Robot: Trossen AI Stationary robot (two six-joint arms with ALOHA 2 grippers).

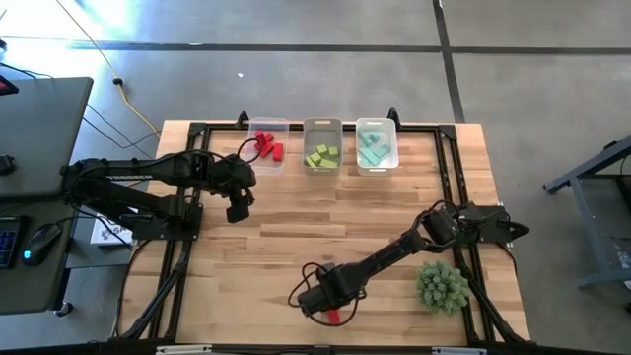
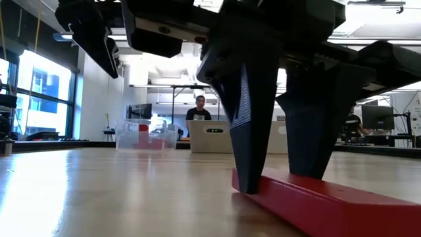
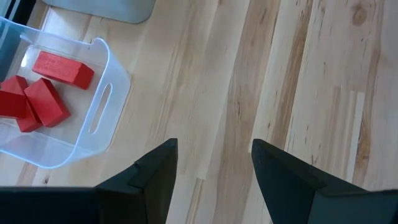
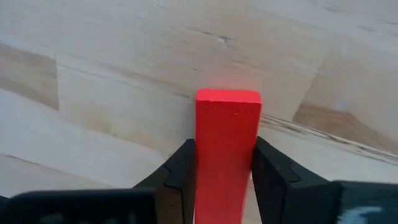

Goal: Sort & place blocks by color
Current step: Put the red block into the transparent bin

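Right hand [image 4: 224, 180] pinches the red bar [image 4: 227, 149] lying on the surface [image 1: 296, 247] near the front edge; pickup step, I'd say. Next: lift and carry to the bin [image 1: 268, 146] holding red blocks. Left hand [image 3: 214, 177] waits spread beside it

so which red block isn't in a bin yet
The red bar lying on the table near its front edge, between the right end effector's fingers. The other red blocks already sit in the leftmost clear bin.
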